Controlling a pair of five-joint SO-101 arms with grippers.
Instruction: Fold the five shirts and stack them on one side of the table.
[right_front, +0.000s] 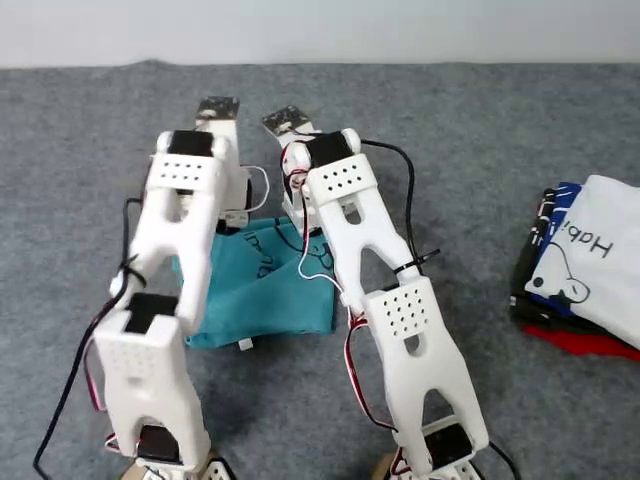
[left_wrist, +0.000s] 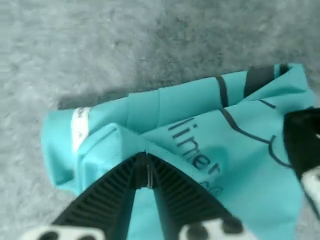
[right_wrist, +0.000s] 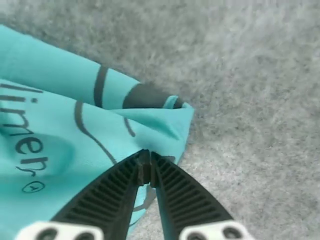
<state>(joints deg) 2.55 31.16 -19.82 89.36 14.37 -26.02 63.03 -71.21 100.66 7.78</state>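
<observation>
A teal shirt (right_front: 262, 290) with dark print lies partly folded on the grey table, under and between my two white arms. My left gripper (left_wrist: 145, 169) is shut, just above a raised fold of the teal shirt (left_wrist: 190, 105) near its collar end with the white label. My right gripper (right_wrist: 146, 166) is shut on the edge of the teal shirt (right_wrist: 60, 95) close to a corner with a dark stripe. In the high view the arms hide both pairs of fingertips.
A stack of folded shirts (right_front: 588, 262) sits at the table's right edge, white on top, with blue, black and red beneath. Grey carpet-like table surface (right_front: 470, 150) is open around the teal shirt. Dark cables hang along both arms.
</observation>
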